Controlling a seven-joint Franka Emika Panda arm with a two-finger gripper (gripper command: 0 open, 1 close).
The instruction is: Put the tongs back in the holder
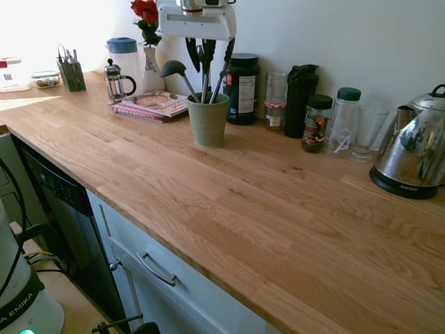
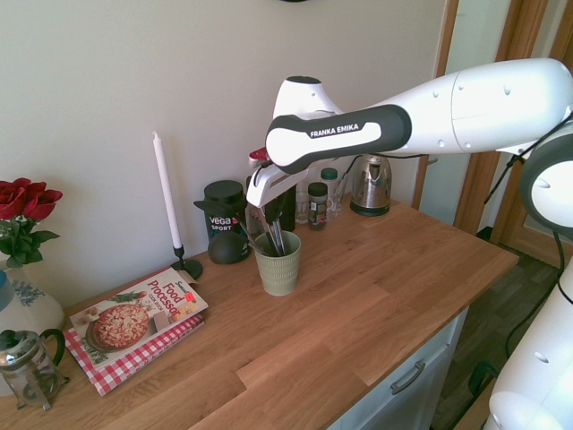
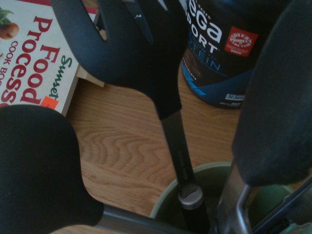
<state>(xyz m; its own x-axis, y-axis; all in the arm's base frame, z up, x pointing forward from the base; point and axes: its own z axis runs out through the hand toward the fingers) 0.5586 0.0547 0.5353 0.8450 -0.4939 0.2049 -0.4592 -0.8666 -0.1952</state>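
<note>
The holder [image 1: 208, 122] is a pale green ribbed cup standing on the wooden counter [image 1: 278, 209]. The tongs [image 1: 224, 69] stand in it and lean toward the dark tub, silver arms down in the cup and a black end up. A black ladle [image 1: 174, 68] and a black slotted spoon [image 1: 200, 56] share the cup. My gripper [image 1: 198, 42] hangs directly over the cup's mouth, among the tops of the utensils. From the other side, the gripper [image 2: 258, 208] sits just above the holder [image 2: 278, 266], with the tongs [image 2: 276, 235] below it. The wrist view shows the tongs [image 3: 273, 107] and the holder's rim [image 3: 168, 197].
A cookbook [image 1: 154, 104] lies just behind the cup, with a French press [image 1: 117, 82] and a vase of roses [image 1: 149, 42] beyond. A dark tub [image 1: 242, 89], jars [image 1: 317, 124], a glass [image 1: 365, 132] and a kettle [image 1: 414, 149] line the wall. A candle [image 2: 167, 197] stands nearby.
</note>
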